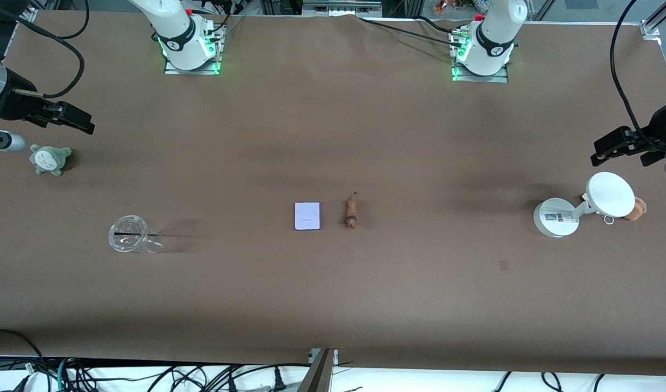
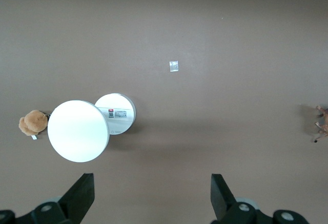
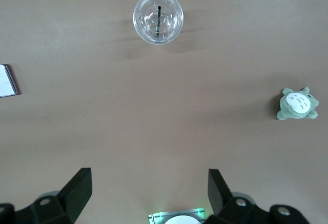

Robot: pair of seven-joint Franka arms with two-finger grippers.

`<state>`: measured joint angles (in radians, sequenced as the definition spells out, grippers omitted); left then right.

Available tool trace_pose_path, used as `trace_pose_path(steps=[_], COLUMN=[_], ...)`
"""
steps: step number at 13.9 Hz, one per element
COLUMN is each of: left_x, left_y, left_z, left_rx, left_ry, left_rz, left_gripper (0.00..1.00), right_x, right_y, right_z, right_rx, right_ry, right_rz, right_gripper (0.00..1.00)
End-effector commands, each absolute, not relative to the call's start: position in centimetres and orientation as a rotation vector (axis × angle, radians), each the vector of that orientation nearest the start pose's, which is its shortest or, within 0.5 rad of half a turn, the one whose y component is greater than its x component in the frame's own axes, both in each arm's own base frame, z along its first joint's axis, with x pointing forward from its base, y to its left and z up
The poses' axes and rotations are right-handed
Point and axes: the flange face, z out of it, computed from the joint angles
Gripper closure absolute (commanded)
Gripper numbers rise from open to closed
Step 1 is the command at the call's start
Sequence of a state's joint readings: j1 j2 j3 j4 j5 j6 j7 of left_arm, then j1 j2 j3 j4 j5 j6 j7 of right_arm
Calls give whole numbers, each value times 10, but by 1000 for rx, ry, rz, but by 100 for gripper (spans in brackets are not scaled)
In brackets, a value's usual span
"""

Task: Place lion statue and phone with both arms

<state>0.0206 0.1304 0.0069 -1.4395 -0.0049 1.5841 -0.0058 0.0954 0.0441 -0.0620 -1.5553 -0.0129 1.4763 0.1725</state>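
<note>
The phone (image 1: 307, 216) lies flat on the bench (image 1: 333, 283), about in its middle. This phone is the landmark for the other places. The lion statue (image 1: 351, 213) lies just beside the phone, toward the left arm's end, not touching it. A clear cup (image 1: 130, 234) stands well apart from the phone toward the right arm's end, and a grey-green plush toy (image 1: 49, 159) lies still more toward that end. A white round-disc stand (image 1: 583, 206) with a tan plush toy (image 1: 636, 209) beside it is well apart from the phone toward the left arm's end.

The left pincer (image 2: 152, 193) hangs in the air over the bench near the stand, its fingers apart and holding nothing. The right pincer (image 3: 148, 190) hangs over the bench near the grey-green plush toy, fingers also apart and empty.
</note>
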Motion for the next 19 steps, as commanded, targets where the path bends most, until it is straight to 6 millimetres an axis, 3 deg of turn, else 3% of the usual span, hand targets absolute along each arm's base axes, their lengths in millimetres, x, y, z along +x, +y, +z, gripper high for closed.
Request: trace_pose_path(steps=[1, 13, 17, 19], left_x=[594, 596, 609, 625], left_y=[16, 13, 4, 3], left_z=[615, 624, 595, 562], left_rx=[-3146, -3156, -3150, -3155], left_ry=[-15, -29, -8, -6], left_rz=[-34, -68, 7, 84], left_gripper=[0, 0, 0, 0], right_x=[559, 559, 559, 559], right_y=[16, 16, 15, 15], right_z=[605, 604, 604, 604], right_rx=[-3143, -3143, -3143, -3143], right_ry=[210, 210, 210, 210], right_rz=[187, 190, 190, 190], right_gripper=[0, 0, 0, 0])
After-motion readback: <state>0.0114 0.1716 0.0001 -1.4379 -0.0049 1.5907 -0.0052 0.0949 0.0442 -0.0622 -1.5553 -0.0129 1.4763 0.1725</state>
